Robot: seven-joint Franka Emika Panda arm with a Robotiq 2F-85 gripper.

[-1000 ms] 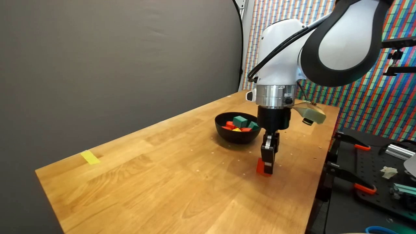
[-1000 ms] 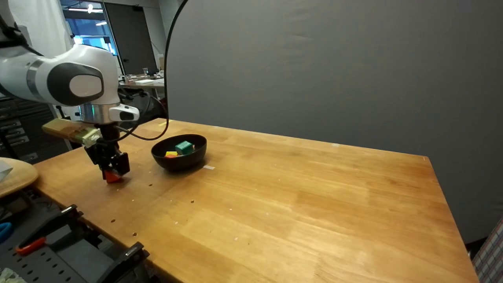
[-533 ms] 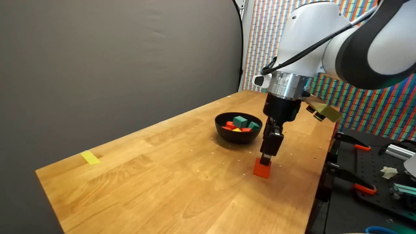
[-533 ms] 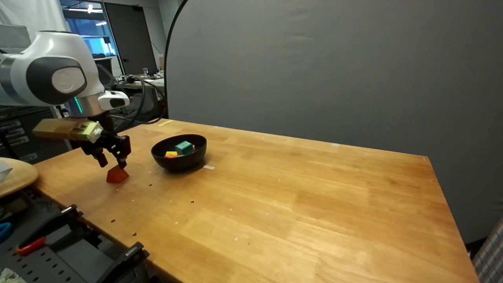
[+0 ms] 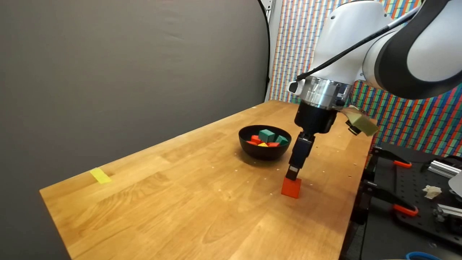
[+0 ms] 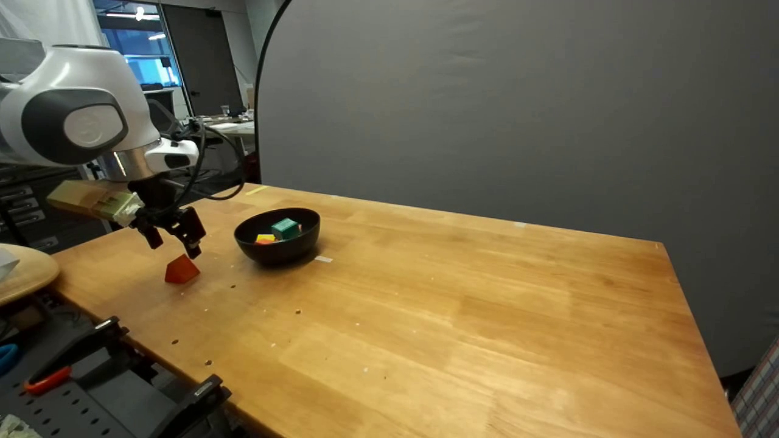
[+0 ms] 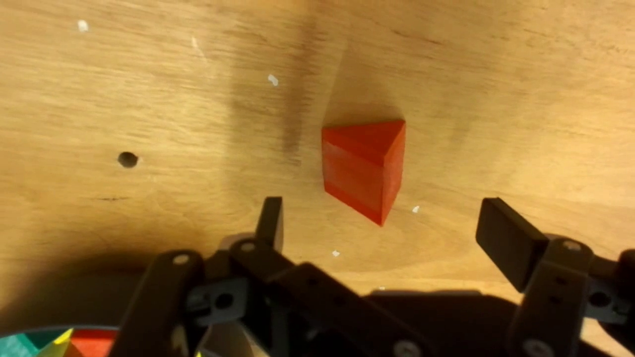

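Block of bright red, prism-shaped, flat-faced, with straight edges.

The wedge was red, the gripper black. The bowl was black, its blocks green, red and yellow. The worktop showed honey-brown grain.

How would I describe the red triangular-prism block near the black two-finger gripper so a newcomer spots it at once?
On the light-brown wooden table, find the round black bowl. Apart from it, by the open black two-finger gripper, sits a red triangular-prism block. It rests directly on the table, while the other red, green and yellow blocks are inside the bowl.
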